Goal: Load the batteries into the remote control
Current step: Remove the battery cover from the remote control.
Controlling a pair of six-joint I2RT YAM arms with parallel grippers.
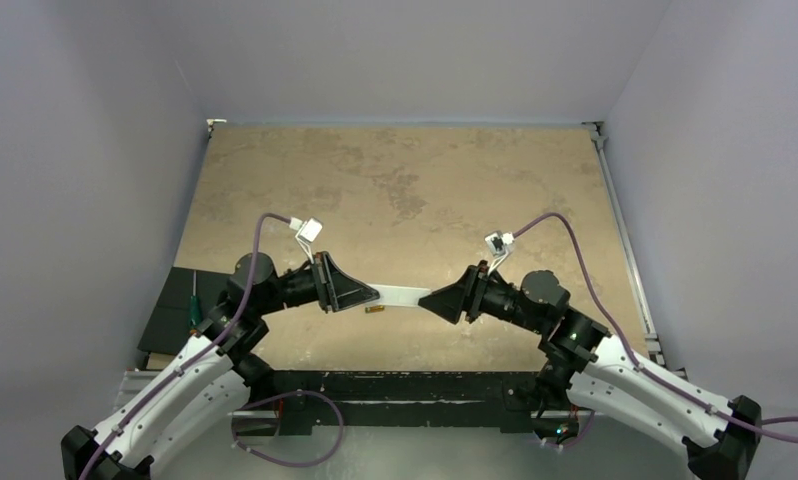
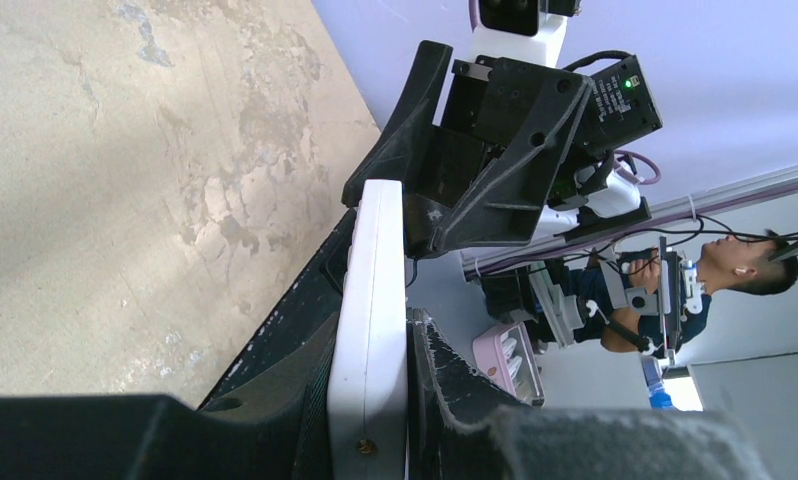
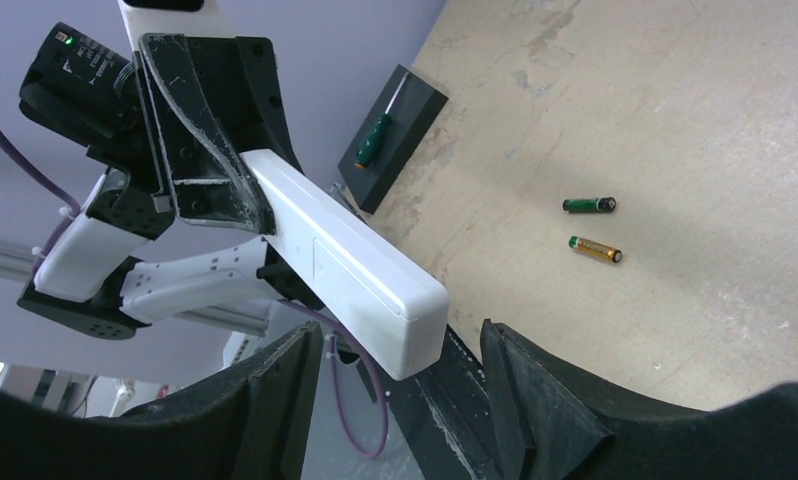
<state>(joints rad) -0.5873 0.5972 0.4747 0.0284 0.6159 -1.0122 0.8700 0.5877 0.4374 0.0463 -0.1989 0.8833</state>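
Above mottled tan bench [image 1: 405, 180], smooth white bar-shaped remote control [image 1: 400, 294] is clamped in left hand [image 1: 375, 295]; right hand [image 1: 425, 300] straddles its end, jaws parted. Only right wrist view shows both cylinders on bench: green-black battery [image 3: 589, 204], gold battery [image 3: 595, 249].

The scene holds one remote control [image 1: 400, 295] and two batteries, a green battery [image 3: 589, 204] and a gold battery [image 3: 595, 249]. At the left are one screwdriver [image 3: 380, 125] and one dark block [image 3: 405, 122].
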